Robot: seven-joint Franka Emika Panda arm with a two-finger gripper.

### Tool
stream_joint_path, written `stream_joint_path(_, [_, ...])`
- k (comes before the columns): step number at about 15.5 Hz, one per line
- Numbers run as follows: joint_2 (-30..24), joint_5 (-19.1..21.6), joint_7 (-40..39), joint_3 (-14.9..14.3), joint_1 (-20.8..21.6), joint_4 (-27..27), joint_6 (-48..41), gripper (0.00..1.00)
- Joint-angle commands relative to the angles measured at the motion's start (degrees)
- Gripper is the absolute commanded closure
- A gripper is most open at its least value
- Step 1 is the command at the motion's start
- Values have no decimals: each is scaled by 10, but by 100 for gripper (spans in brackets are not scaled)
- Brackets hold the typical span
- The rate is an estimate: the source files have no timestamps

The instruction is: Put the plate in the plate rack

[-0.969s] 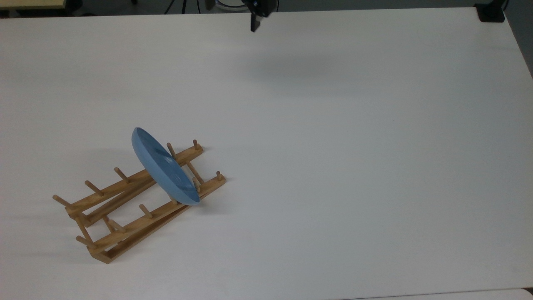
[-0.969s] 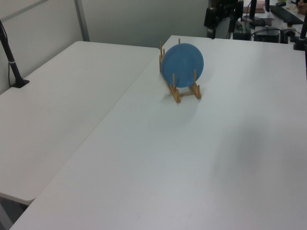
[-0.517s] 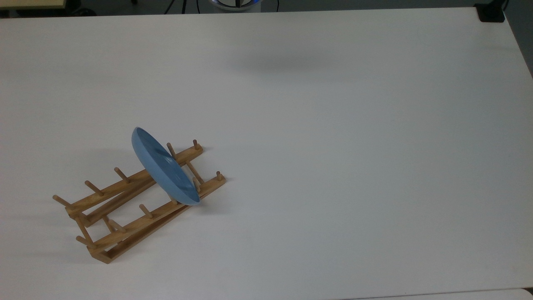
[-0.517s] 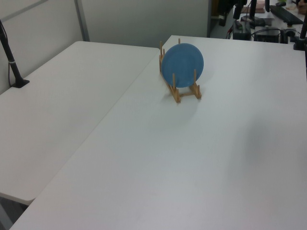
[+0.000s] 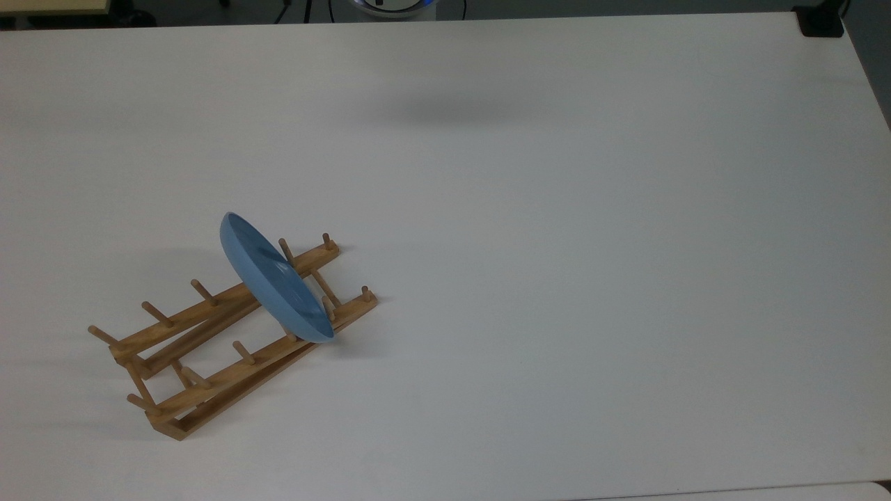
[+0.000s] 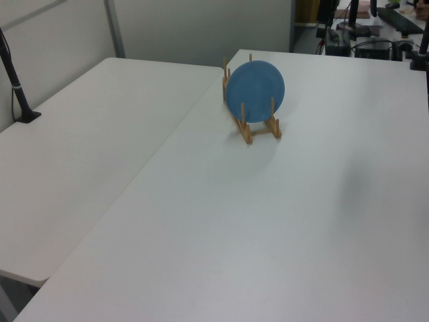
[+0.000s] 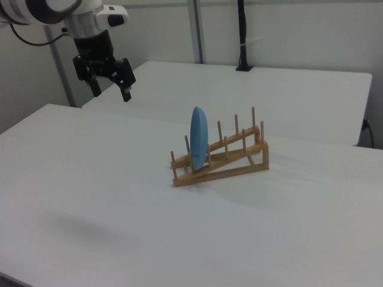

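Observation:
The light-blue plate (image 5: 275,285) stands on edge between the pegs of the wooden plate rack (image 5: 209,383), near the rack's end at the top view's right. In the left view the plate (image 6: 255,90) faces the camera, with the rack (image 6: 258,133) beneath it. Seen edge-on in the right view, the plate (image 7: 198,146) sits at the low end of the sloping rack (image 7: 239,152). My gripper (image 7: 111,91) hangs open and empty high above the table, well off to the right view's left of the rack, touching nothing.
A second white table (image 6: 80,134) adjoins at the left view's left, with a black clamped post (image 6: 17,87) on it. A black mount (image 5: 821,21) sits at the table's corner in the top view's upper right. The robot base (image 5: 390,5) lies beyond the far edge.
The gripper has risen and drawn back, leaving the top view's upper edge. Plate and rack have not moved.

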Motion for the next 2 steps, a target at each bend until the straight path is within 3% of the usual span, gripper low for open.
stream_joint_path(1, [-16, 18, -18, -7, 4, -12, -6, 0])
stream_joint_path(2, [-16, 18, -18, -7, 5, -12, -6, 0])
